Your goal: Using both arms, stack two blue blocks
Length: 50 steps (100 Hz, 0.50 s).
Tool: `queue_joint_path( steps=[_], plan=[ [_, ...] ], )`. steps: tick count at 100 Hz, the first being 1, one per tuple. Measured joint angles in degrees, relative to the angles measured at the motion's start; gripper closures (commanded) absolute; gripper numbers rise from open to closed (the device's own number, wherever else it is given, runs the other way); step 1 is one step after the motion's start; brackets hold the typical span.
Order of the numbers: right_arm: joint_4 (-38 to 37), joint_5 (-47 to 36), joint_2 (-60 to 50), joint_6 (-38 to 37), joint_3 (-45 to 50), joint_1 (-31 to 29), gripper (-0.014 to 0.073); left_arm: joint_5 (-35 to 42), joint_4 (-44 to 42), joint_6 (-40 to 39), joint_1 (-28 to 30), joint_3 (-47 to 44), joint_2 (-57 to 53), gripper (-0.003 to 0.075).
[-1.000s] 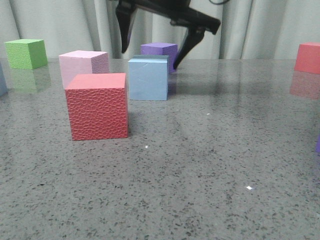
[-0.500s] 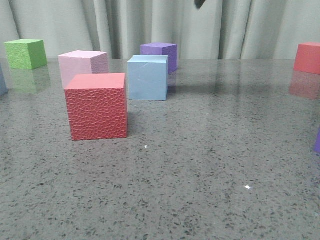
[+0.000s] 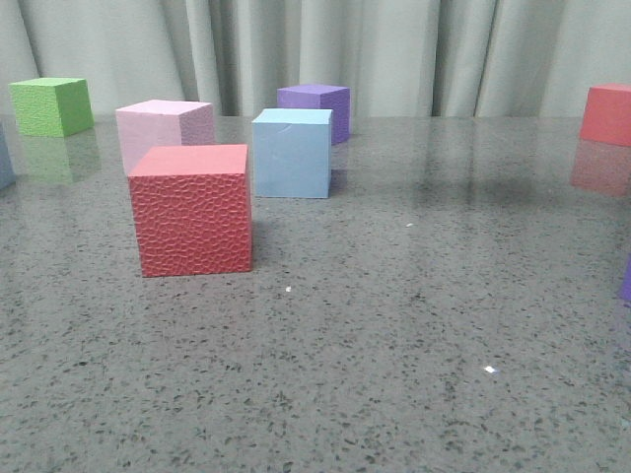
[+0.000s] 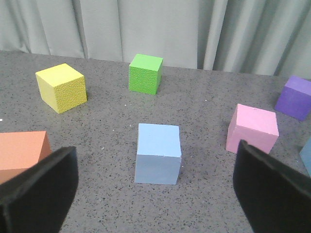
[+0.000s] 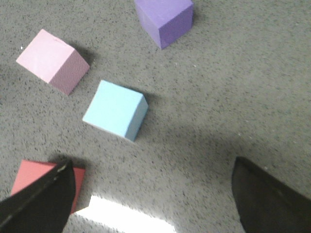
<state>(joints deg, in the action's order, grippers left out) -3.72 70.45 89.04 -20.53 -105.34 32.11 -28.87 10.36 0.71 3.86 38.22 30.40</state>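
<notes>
Step in hand: approach, judged from the layout. Neither blue block is held and no stack is formed.

Left gripper (image 4: 155, 194): the jaws are spread wide and nothing is between them. In the left wrist view they frame the first blue block (image 4: 158, 153) from a distance.

Right gripper (image 5: 153, 194): the jaws are likewise spread and empty. The gripper is held high above the table (image 5: 233, 87), looking down on the second blue block (image 5: 115, 109).

Front view: neither arm is seen.

First blue block, position: it rests flat on the table, well apart from the green cube (image 4: 145, 73), the yellow cube (image 4: 61, 87) and the pink cube (image 4: 252, 128). Whether the blue sliver at the far left edge of the front view is this block cannot be told.

Second blue block (image 3: 291, 153), position: it rests flat, between the pink cube (image 3: 164, 133) and the purple cube (image 3: 315, 106), and behind the red cube (image 3: 190, 208).

Orientation: both blocks are cubes, so no long axis exists. The first block shows one face almost square to the left gripper. The second block is seen turned, corner toward the right gripper.

Next move, requirement: one gripper is to be lowered over its block with the fingers aligned to a pair of opposite faces. For the second block a wrist rotation is probably needed.

Clearance: the neighbouring pink cube is to be avoided during descent.
</notes>
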Motion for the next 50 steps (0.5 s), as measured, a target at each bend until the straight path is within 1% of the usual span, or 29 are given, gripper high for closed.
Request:
queue_joint_path(
  steps=[25,50],
  plan=[
    [-1.87,-5.24,-13.11,0.03,15.53,0.0,-0.005,-1.39,0.0,0.0,0.0,0.0,0.0,0.0101],
    [-2.2,-13.13,-26.7,0.03,31.52,0.0,-0.005,-1.83,0.34,0.0,0.0,0.0,0.0,0.0101]
  ],
)
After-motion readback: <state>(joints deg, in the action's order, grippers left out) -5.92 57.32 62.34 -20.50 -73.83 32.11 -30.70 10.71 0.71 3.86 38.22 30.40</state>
